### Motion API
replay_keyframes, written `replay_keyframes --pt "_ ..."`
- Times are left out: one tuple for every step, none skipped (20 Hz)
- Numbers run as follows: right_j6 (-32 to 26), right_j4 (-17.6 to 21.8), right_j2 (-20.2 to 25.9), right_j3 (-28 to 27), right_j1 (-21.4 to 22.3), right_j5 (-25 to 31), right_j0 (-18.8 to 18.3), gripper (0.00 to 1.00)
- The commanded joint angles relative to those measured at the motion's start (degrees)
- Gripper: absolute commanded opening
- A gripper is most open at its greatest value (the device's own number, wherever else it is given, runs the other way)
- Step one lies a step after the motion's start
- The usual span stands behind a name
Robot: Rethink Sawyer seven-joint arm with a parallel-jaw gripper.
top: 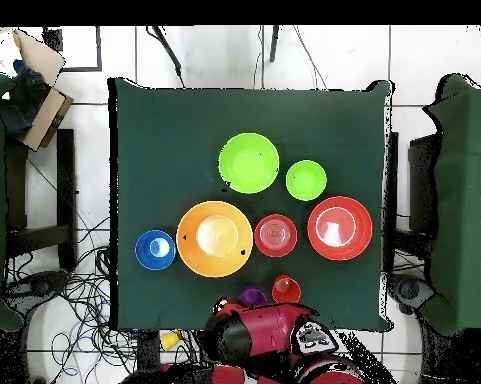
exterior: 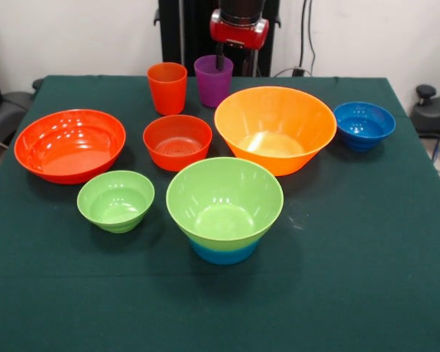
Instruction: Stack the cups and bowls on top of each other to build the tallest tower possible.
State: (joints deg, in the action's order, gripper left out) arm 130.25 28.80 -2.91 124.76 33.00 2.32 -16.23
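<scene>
Purple cup point(exterior: 213, 80) stood at the desk's point(exterior: 367, 242) far edge, with one of the fingers point(exterior: 220, 57) reaching into it; whether they were clenched, I could not tell. A good lift would rise straight up, clearing the orange-red cup point(exterior: 167, 87) just left of it.

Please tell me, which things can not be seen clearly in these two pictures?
- Pincer: front view shows only a dark part dipping into the purple cup; open or shut is unclear. Overhead, the arm covers it.
- Light blue bowl: front view, mostly hidden under the green bowl; overhead, hidden completely.
</scene>
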Motion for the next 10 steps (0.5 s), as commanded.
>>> replay_keyframes --pt "1.9 2.4 3.5 -0.9 -1.6 -1.1 0.5 1.00" --pt "1.9 2.4 3.4 -0.9 -1.6 -1.1 0.5 1.00" --pt "1.9 2.5 3.5 -0.9 -1.7 -1.1 0.5 1.00" --pt "1.9 2.6 3.4 -0.9 -1.7 -1.3 0.5 1.00" --pt "1.9 2.7 3.3 -1.0 -1.9 -1.5 0.5 1.00" --pt "1.9 2.8 3.3 -1.0 -2.0 -1.7 0.4 1.00" --pt "1.8 2.8 3.3 -1.1 -2.1 -1.7 0.4 1.00" --pt "1.8 2.9 3.3 -1.2 -2.1 -1.8 0.4 1.00" --pt "1.8 3.0 3.2 -1.3 -2.2 -1.8 0.4 1.00" --pt "1.8 3.1 3.0 -1.4 -2.5 -2.2 0.4 1.00"
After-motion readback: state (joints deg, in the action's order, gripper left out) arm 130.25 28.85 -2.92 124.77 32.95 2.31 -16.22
